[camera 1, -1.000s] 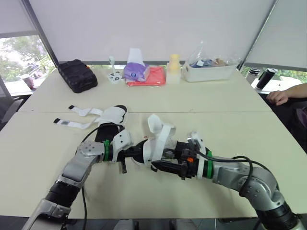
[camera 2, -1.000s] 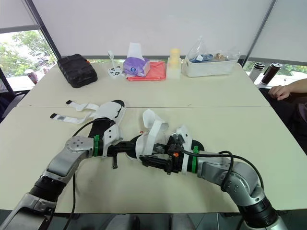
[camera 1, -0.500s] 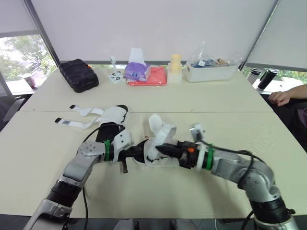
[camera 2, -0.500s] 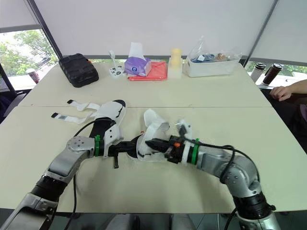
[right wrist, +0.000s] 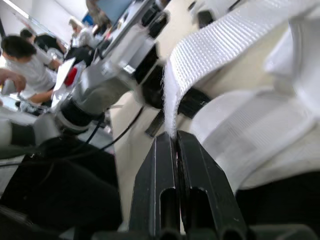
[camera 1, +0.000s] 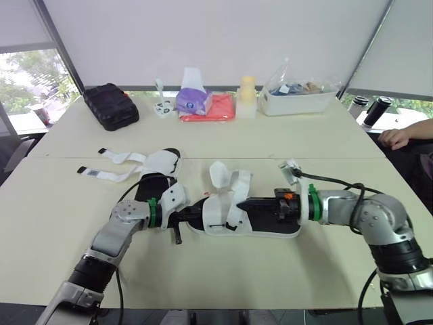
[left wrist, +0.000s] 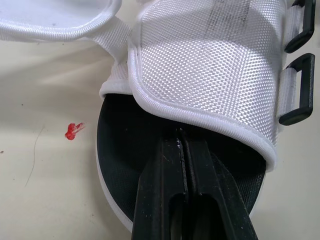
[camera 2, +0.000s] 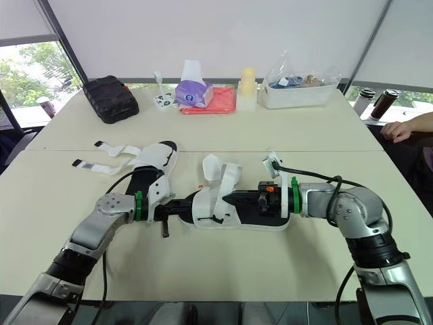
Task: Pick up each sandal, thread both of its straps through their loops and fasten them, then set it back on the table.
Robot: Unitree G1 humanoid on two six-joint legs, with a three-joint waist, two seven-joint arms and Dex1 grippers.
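My right tool [right wrist: 172, 137] is closed, pinching the edge of a white strap [right wrist: 210, 45] that rises from the sandal [camera 1: 260, 223]. My left tool [left wrist: 182, 137] is closed too, its tips resting on the black footbed at the toe end, just under the front strap panel. The sandal lies flat, sole down, on the tabletop [camera 1: 284, 156] between my two arms. The second sandal [camera 1: 159, 166] sits just behind my left arm, its straps [camera 1: 111, 167] spread loose. A black bag [camera 1: 110, 106] is at the far left.
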